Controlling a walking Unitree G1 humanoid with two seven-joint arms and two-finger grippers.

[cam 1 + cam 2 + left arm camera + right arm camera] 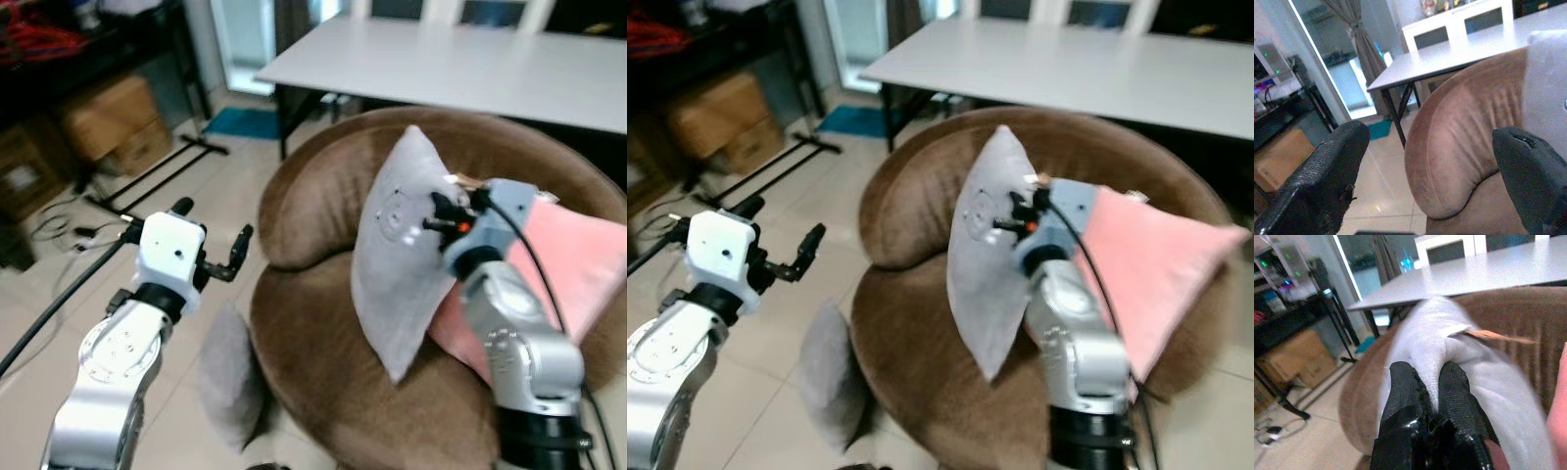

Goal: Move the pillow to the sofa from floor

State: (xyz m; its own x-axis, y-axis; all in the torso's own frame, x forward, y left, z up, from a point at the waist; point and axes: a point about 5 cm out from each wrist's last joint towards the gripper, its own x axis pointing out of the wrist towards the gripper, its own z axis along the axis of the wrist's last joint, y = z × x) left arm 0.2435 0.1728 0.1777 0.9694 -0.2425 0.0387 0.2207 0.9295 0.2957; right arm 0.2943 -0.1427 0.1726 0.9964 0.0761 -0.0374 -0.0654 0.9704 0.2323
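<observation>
We see a pale grey pillow [397, 250], soft and square with a faint round stitched mark on its face, hanging from our right gripper above the seat of the round brown sofa [313, 343]. Its long axis runs steeply up and down, one corner pointing up toward the backrest and the opposite corner down toward the seat cushion, and its broad face is turned toward our left. Our right gripper [1431, 382] is clamped on the pillow's upper edge; in the right wrist view a fold of grey fabric is pinched between the two black fingers [1454, 382], which sit close together. Just behind the grey pillow a pink pillow [549, 284] leans against the sofa's right side, and the two appear to touch. Our left gripper [211, 235] hovers over the tiled floor beside the sofa, its fingers spread wide with nothing between them. Below it a second grey pillow [230, 377] lies on the floor [196, 196], against the sofa's base. A white table [441, 64] stands behind the sofa.
</observation>
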